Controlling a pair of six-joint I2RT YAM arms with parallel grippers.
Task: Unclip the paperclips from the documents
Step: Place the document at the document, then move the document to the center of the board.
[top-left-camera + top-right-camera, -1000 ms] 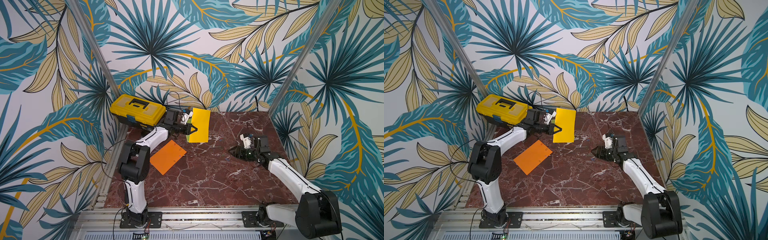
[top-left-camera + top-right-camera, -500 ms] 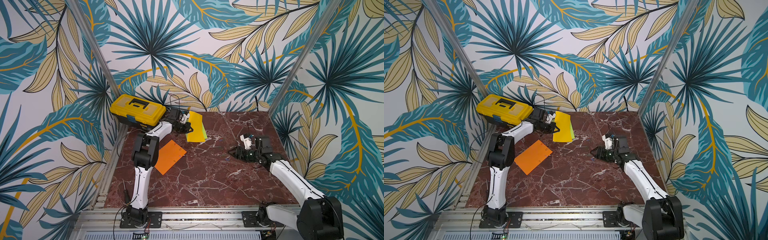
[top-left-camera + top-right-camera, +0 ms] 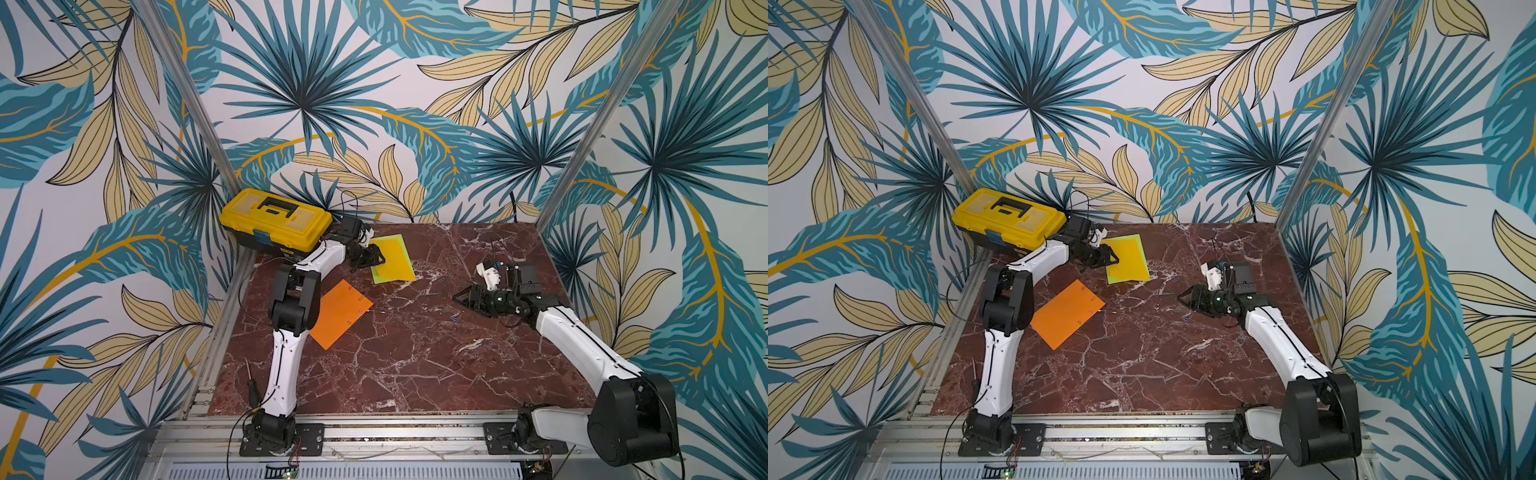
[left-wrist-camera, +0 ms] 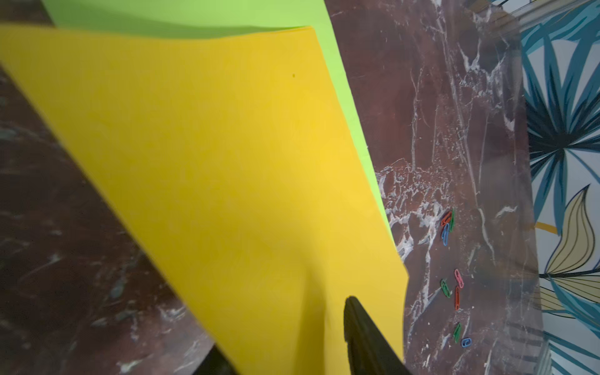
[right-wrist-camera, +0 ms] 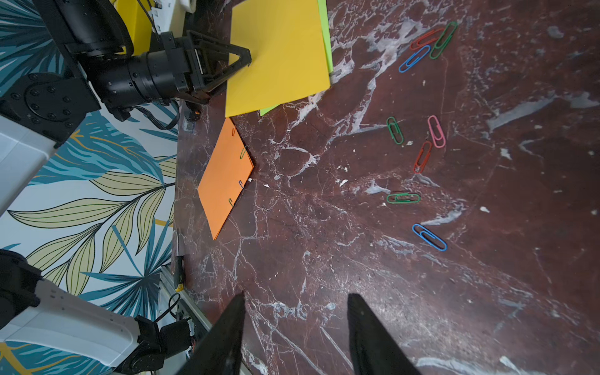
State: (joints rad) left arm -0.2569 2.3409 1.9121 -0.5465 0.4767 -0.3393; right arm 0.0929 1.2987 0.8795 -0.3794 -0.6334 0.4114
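The golden yellow paper sheet [image 3: 395, 259] lies on top of the lime green paper sheet [image 3: 377, 277] at the back left of the red-brown marble table [image 3: 415, 365], close to the yellow plastic toolbox [image 3: 276, 224]. Only a narrow green border shows past the yellow in both top views.

The left gripper [image 5: 248, 56] sits at the yellow sheet's edge on the toolbox side. In the left wrist view its jaws stand apart, 1 black finger [image 4: 360, 328] above the sheet and the other mostly hidden below it, so the edge runs between them without being squeezed.

The orange paper sheet [image 3: 338, 313] lies flat and alone nearer the front, just beside the left arm's elbow. It has 4 small wire paperclips [image 5: 243, 152] fastened along 2 edges.

A further 8 coloured paperclips lie loose on the bare marble, between the sheets and the right gripper [image 5: 295, 295]. They are red, green, blue and pink.

The right gripper hangs well above the table with its jaws spread and nothing between them, pointing towards the loose clips.
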